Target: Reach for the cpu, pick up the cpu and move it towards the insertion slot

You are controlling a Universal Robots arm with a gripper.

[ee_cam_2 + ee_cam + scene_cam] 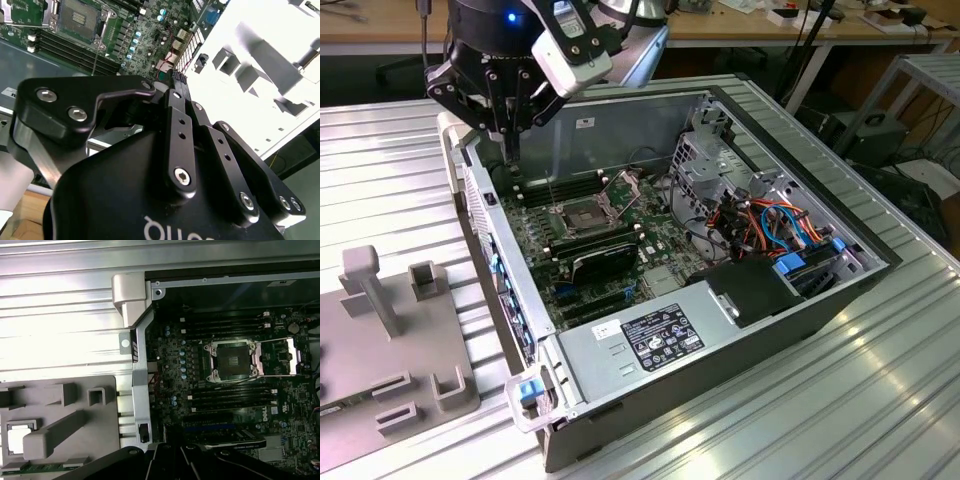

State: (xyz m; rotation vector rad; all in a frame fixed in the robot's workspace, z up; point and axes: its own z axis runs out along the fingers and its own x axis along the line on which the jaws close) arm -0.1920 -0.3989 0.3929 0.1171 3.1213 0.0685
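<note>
The cpu [17, 440], a small pale square chip, lies in a recess of the grey plastic fixture [65, 412] beside the computer case. The insertion slot [582, 215] is a square socket with a shiny frame and dark centre on the green motherboard; it also shows in both wrist views [80, 20] [232, 360]. My gripper [510, 150] hangs above the case's far corner on the exterior view's left, between the fixture and the socket. Its black fingers [172, 100] meet at the tips with nothing between them. It touches neither the cpu nor the slot.
The open computer case [650, 345] lies on a ribbed metal table. Inside are memory slots [232, 395], a black heatsink-like block [605, 260], a drive cage [715, 165] and coloured cables [775, 225]. The fixture [390, 340] has upright posts. A metal case bracket [131, 295] juts out.
</note>
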